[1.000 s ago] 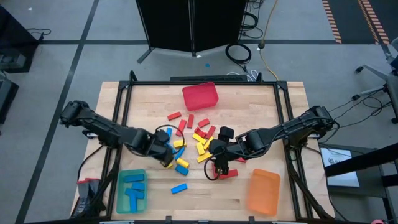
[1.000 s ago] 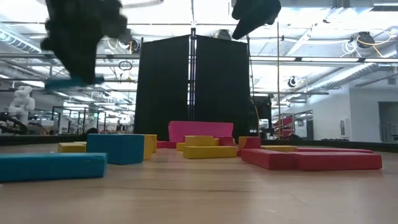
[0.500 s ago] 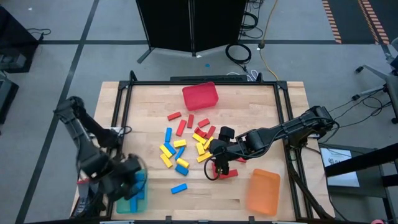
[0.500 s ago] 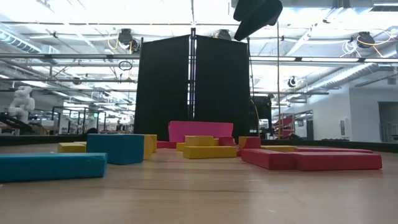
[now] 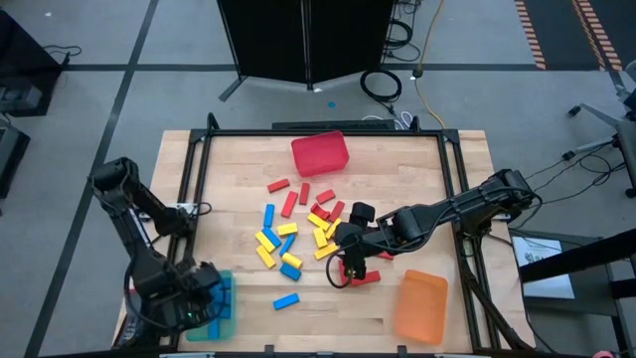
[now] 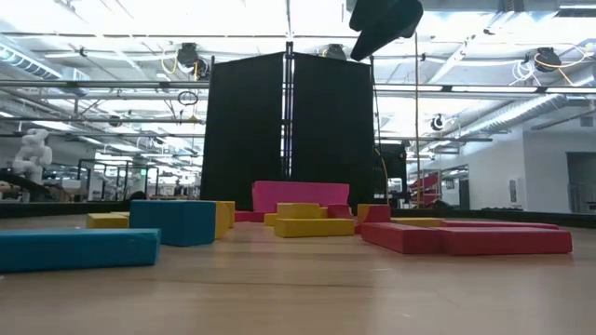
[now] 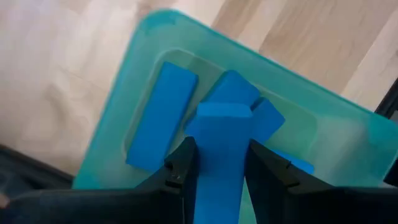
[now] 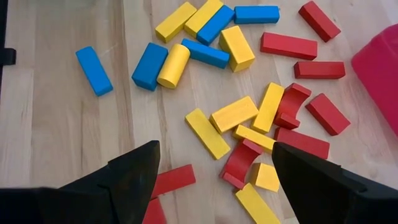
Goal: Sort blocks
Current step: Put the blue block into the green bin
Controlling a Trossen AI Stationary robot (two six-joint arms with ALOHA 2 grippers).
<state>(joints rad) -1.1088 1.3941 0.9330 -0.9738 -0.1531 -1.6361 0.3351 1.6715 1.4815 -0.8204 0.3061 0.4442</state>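
Note:
Red, yellow and blue blocks (image 5: 303, 224) lie scattered on the middle of the table, and the right wrist view shows the pile (image 8: 249, 118) from close by. My left gripper (image 5: 194, 298) is over the teal bin (image 5: 221, 288) at the near left corner and is shut on a blue block (image 7: 222, 134). More blue blocks (image 7: 163, 115) lie flat in that bin (image 7: 124, 93). My right gripper (image 5: 348, 261) hangs open above the pile's near right side, its fingers (image 8: 134, 174) spread wide and touching nothing. In the low view only part of the right arm (image 6: 382, 23) shows. My left gripper pinches the blue block between its two fingers (image 7: 183, 165), one on each long side (image 7: 221, 168). The fingers come from above, pointing down into the teal bin. The block lies along the fingers, and its free end (image 7: 224, 112) sticks out past them over the blocks in the bin.
A red bin (image 5: 320, 152) stands at the far middle of the table, and it shows pink (image 6: 300, 195) in the low view. An orange bin (image 5: 420, 306) sits at the near right. A lone blue block (image 5: 286, 300) lies near the table's near edge. Black frame rails run along the table's sides.
My left arm has swung from the pile at mid-table toward the near left corner, carrying the blue block, and now hangs over the teal bin. It has left the low view. The right arm has kept still.

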